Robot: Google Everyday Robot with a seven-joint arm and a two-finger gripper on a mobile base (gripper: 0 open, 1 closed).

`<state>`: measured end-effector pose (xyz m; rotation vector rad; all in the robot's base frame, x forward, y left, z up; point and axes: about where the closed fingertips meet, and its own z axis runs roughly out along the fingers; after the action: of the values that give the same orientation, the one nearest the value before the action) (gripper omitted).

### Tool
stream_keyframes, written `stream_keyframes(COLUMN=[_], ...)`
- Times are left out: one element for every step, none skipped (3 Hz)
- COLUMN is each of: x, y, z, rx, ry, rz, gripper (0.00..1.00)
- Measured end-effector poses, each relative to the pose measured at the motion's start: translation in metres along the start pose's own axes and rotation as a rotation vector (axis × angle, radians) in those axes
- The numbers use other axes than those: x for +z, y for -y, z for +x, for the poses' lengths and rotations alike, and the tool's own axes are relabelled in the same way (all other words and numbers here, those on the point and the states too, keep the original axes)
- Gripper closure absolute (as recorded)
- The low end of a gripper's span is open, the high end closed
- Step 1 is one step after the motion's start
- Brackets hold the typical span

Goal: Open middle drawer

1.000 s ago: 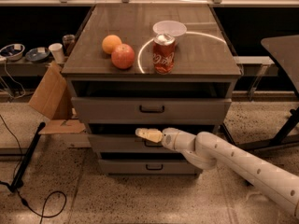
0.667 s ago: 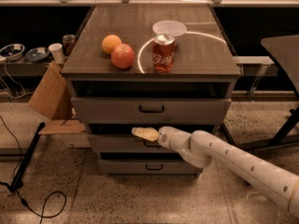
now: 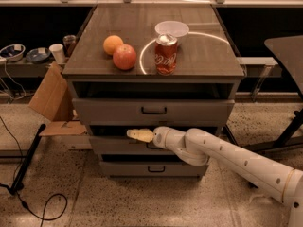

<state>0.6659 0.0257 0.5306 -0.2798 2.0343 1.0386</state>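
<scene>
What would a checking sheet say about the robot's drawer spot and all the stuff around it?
Surface: cabinet top, dark, with a bright ring of reflected light.
Job's things: middle drawer, dark gap above its front, handle mostly hidden behind the arm.
Clutter: orange, apple, soda can and white bowl on the cabinet top.
Grippers: gripper at the middle drawer's top edge, left of centre.
Cables: black cable looped on the floor, left.
Surroundings: cardboard box left of the cabinet; dark table at right.
</scene>
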Motion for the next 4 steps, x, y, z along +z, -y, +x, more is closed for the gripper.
stream_keyframes(x=[0.01, 0.018, 0.025, 0.031], y=[-0.002, -0.002, -0.002, -0.003], z=[0.006, 0.012, 0.018, 0.023], rx=[-0.008, -0.006, -0.009, -0.016], ry=[-0.039, -0.073, -0.105, -0.124], rz=[0.001, 0.003, 0.0, -0.003], gripper=[0.0, 0.0, 0.0, 0.0])
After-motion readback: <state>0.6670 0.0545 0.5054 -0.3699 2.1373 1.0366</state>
